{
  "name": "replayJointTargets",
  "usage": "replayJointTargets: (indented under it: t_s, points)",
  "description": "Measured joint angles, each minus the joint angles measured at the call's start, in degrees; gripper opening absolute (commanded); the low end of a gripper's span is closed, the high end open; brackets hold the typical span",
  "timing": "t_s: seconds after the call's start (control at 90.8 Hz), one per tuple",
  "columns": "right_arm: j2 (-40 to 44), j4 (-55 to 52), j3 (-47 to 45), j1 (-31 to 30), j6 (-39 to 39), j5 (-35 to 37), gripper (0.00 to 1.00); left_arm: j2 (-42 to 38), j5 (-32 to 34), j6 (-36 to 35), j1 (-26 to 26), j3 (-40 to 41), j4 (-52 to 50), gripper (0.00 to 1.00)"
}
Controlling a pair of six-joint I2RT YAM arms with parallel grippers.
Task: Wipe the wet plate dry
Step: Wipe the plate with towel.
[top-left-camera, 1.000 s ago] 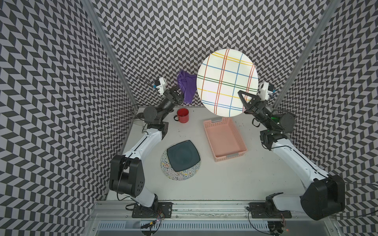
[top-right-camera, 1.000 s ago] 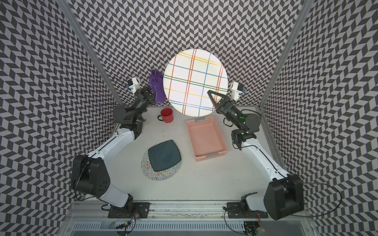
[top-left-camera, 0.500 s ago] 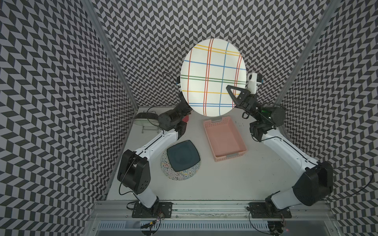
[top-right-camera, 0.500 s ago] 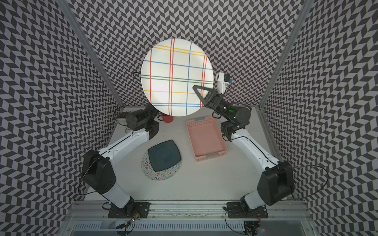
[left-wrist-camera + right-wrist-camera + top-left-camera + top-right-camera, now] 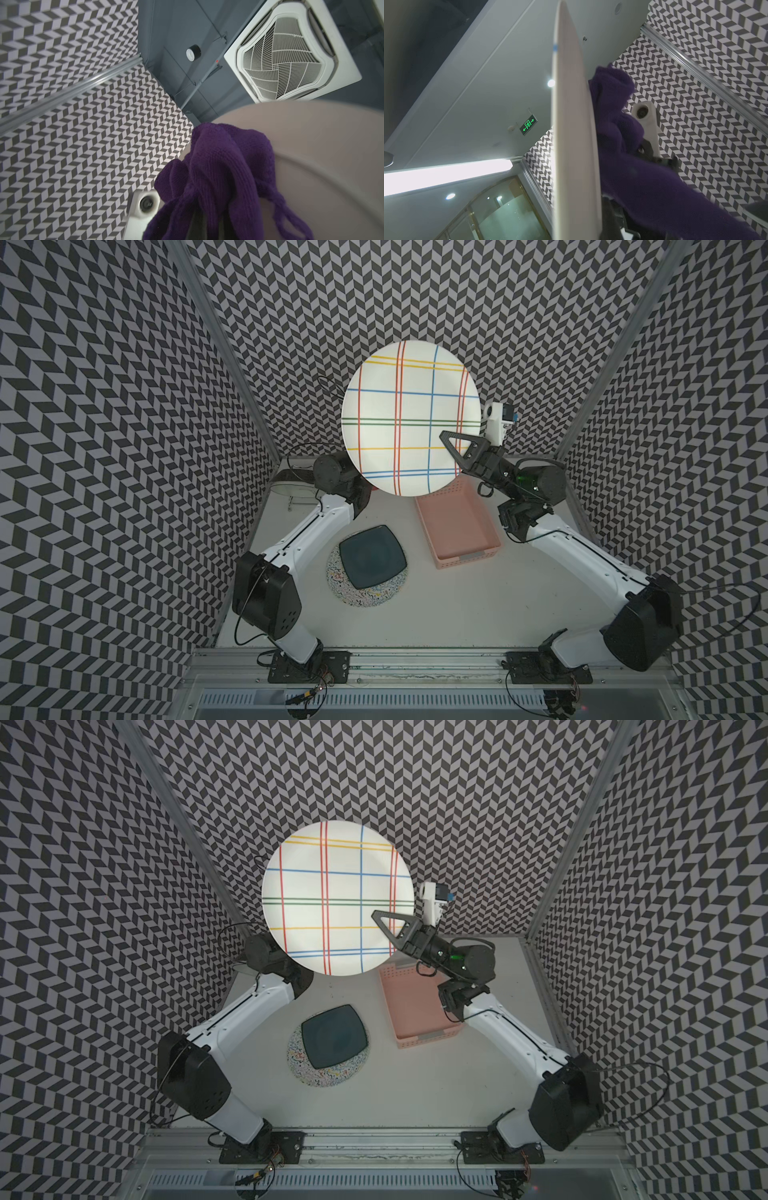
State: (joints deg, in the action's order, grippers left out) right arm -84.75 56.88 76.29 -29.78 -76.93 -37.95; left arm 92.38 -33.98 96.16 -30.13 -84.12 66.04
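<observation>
Right gripper [image 5: 451,440] is clamped on the rim of the plate [image 5: 399,418], which is raised well above the table [image 5: 457,605]; its plaid face shows in both top views. Left gripper [image 5: 207,221] is hidden behind the plate there. The left wrist view shows it closed on a purple cloth [image 5: 218,166], and the cloth touches the plate's plain back. A pink basket [image 5: 457,526] sits on the table.

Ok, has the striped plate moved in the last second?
Yes. In a top view the striped plate has shifted toward the left arm's side: earlier centred above the pink basket, now mostly off that side of it.
</observation>
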Motion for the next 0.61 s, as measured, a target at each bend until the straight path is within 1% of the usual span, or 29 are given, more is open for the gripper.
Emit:
replayJointTargets:
  t_s: [0.066, 0.11, 0.209, 0.297, 0.43, 0.518, 0.606]
  points:
    - [-2.0, -0.7, 5.7, 1.6, 0.3, -0.1, 0.00, -0.9, -0.2, -2.9, -2.2, 0.4, -3.7, 0.00]
    - [-2.6, -1.1, 8.2, 3.2, 0.4, 0.0, 0.00, -2.3, -0.6, -4.8, -2.6, 1.3, -5.8, 0.00]
    - [-2.6, -1.2, 10.3, 7.7, -0.4, 0.4, 0.00, -6.9, -1.3, -9.6, -2.4, 4.2, -12.0, 0.00]
    - [-1.0, -1.2, 8.6, 11.6, -1.2, 0.9, 0.00, -10.8, -1.4, -15.9, -1.4, 5.0, -20.4, 0.00]
    - [3.7, -2.4, 1.5, 16.8, -1.9, 4.0, 0.00, -16.8, 0.4, -29.4, -0.7, 4.6, -37.6, 0.00]
    - [6.3, -8.9, -1.4, 17.8, 2.5, 6.3, 0.00, -19.8, 2.6, -37.9, -0.8, 3.0, -47.9, 0.00]
    - [7.6, -16.9, -2.6, 16.4, 8.2, 8.0, 0.00, -21.3, 4.9, -44.5, -1.2, 0.9, -54.6, 0.00]
